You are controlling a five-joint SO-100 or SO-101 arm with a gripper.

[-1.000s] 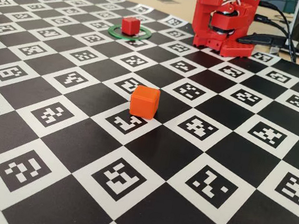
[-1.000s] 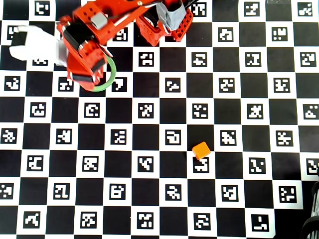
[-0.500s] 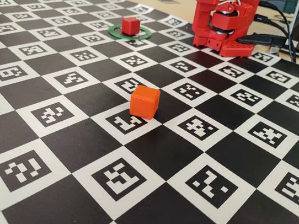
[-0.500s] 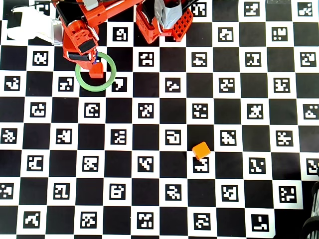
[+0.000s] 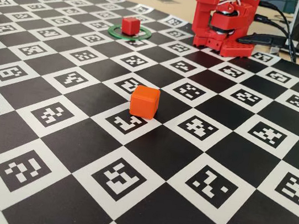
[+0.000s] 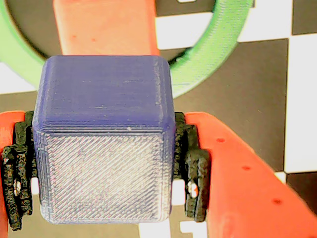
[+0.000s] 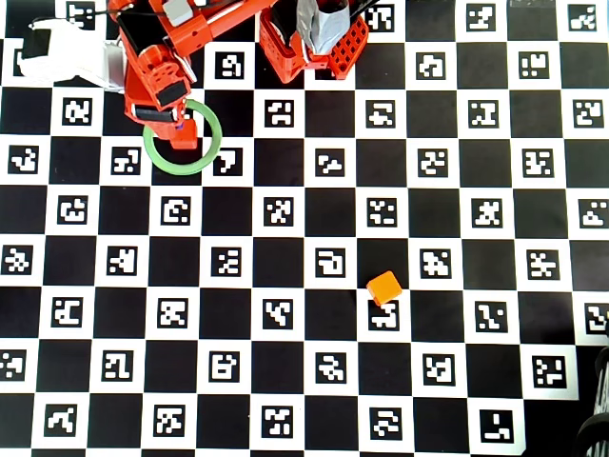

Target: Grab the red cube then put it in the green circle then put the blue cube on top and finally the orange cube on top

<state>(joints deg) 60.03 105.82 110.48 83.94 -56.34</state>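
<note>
The gripper (image 6: pixel 106 163) is clamped on the blue cube (image 6: pixel 104 148), held above the ring (image 7: pixel 183 137). The red cube (image 5: pixel 130 25) sits inside the ring; the orange cube (image 7: pixel 384 287) lies well apart

No words, brand names, labels or numbers can be read in any of the views. The only sign-like marks are the black-and-white square code patterns printed in the white squares of the checkered board (image 7: pixel 381 143) covering the tabletop; they surround the orange cube (image 5: pixel 144 101) on all sides and carry no letters or digits. The cube's own faces are plain.
</note>
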